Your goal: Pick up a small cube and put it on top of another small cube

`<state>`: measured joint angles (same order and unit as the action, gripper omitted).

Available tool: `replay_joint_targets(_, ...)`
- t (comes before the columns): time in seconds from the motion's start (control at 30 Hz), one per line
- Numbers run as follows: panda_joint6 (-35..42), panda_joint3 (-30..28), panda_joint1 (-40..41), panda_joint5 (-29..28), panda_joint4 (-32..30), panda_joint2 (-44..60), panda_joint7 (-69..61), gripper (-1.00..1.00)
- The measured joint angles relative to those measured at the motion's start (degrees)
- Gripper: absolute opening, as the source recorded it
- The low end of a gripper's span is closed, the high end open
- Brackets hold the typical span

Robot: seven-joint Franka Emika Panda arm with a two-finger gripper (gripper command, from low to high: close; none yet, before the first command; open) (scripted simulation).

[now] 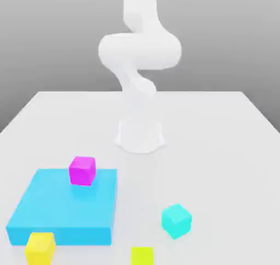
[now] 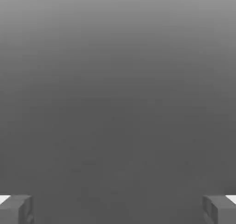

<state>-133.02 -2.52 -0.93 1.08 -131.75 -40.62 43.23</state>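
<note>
Well apart: pincer [image 2: 118, 209], magenta cube [image 1: 82, 170].

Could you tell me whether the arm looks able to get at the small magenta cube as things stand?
Probably yes: the small magenta cube sits alone on the flat blue slab, nothing over or beside it, and the gripper is open with nothing between its fingers.

One cube [image 1: 82, 170] on the slab [image 1: 44, 215], three cubes [image 1: 176, 221] apparently off it, nearer the camera.
</note>
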Motion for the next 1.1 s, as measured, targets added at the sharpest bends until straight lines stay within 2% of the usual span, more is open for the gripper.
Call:
replay_joint_targets(0.53, -7.9, -12.9, -1.9, 9.9, 0.2, 33.6, -18.8, 0.00)
replay_joint_targets(0.77, -11.5, -14.4, 1.6, 12.5, 0.2, 47.9, -25.8, 0.00)
replay_joint_targets(0.97, -15.2, -15.9, 4.3, 11.1, 0.1, 59.2, -29.3, 0.00)
replay_joint_targets(1.1, -20.5, -13.8, 6.9, 13.4, 1.1, 67.2, -31.9, 0.00)
